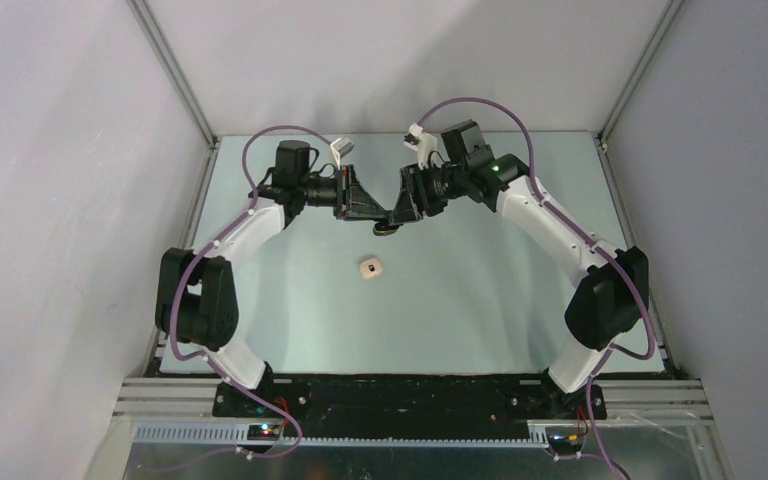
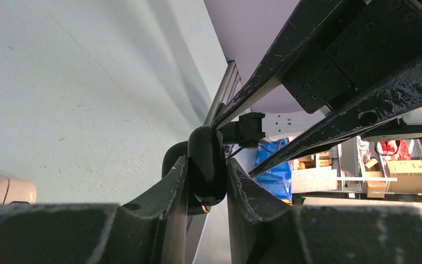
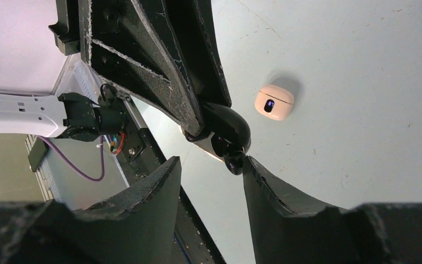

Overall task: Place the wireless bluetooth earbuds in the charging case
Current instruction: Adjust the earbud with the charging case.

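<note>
My left gripper is shut on the black charging case and holds it above the table at the centre back. In the right wrist view the case hangs from the left fingers with its pale inside showing. One tiny black earbud sits at the case's lower edge and touches the tip of my right finger. My right gripper is partly open, with its jaws just beside the case. No second earbud is in view.
A small beige pebble-like case lies on the pale green table, a little nearer than the grippers. Grey walls enclose the table on the left, right and back.
</note>
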Action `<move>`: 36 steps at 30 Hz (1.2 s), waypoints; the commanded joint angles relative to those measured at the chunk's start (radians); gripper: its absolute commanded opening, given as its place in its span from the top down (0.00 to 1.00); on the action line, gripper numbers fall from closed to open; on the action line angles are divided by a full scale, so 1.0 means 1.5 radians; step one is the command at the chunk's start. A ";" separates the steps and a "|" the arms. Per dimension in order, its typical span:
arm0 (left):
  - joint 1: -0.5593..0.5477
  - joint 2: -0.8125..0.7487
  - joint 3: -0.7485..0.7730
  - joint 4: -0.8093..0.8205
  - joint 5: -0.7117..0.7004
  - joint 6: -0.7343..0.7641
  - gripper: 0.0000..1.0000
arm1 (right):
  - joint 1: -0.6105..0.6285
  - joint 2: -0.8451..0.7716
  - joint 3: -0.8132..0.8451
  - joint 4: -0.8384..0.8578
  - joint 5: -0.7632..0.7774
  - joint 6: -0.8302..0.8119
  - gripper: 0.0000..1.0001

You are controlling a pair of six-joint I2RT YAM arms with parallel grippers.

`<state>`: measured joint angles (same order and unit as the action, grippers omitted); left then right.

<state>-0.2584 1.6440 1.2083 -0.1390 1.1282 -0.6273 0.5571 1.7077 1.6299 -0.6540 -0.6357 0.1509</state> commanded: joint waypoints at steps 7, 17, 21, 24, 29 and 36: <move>0.002 -0.022 0.027 0.023 0.014 0.005 1.00 | 0.004 -0.007 0.011 0.004 0.004 -0.009 0.51; 0.003 -0.020 0.028 0.028 0.016 0.001 1.00 | -0.010 -0.014 0.007 0.013 0.008 0.002 0.51; 0.002 -0.018 0.031 0.032 0.017 -0.003 1.00 | 0.003 -0.015 0.003 0.011 0.002 -0.006 0.51; 0.003 -0.018 0.031 0.033 0.017 -0.003 1.00 | 0.010 -0.012 0.005 0.007 0.000 -0.013 0.52; 0.003 -0.018 0.030 0.035 0.016 -0.004 1.00 | 0.009 -0.005 0.006 0.001 0.002 -0.015 0.53; 0.004 -0.018 0.029 0.040 0.017 -0.008 1.00 | 0.005 -0.018 -0.006 0.016 0.016 -0.014 0.54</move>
<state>-0.2577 1.6440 1.2083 -0.1272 1.1320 -0.6296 0.5655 1.7073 1.6287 -0.6605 -0.6201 0.1345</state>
